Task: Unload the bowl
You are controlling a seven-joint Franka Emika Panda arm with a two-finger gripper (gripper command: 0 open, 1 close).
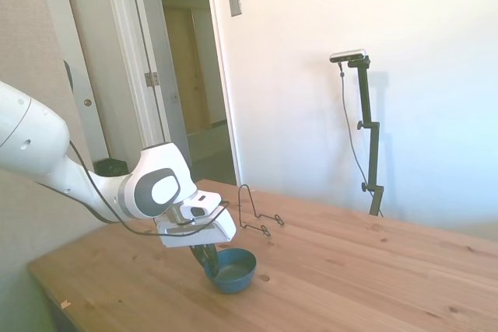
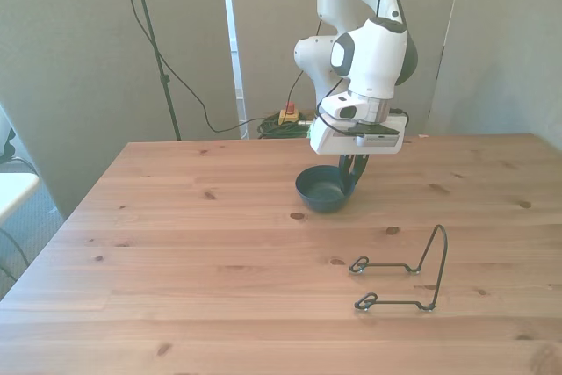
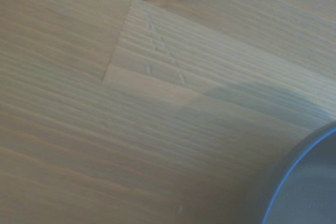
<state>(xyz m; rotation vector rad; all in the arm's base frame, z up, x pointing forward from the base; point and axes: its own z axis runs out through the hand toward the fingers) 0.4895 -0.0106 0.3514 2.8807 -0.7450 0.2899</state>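
Dark-blue bowl [image 2: 322, 191] sits upright on the wooden worktop [image 2: 219, 252], well apart from the wire rack [image 2: 404, 274], so it looks unloaded already. Tool [image 2: 355, 175] is pinched on the rim. I'd open fully, then lift straight up so nothing drags or tips.

I can read no text, label, brand or number anywhere in my three views. The arm [image 2: 369, 50] carries no legible marking, the bowl [image 2: 323, 191] is plain, and the plate on the wall [image 1: 235, 2] is blank. The wrist view is too blurred to show any lettering.
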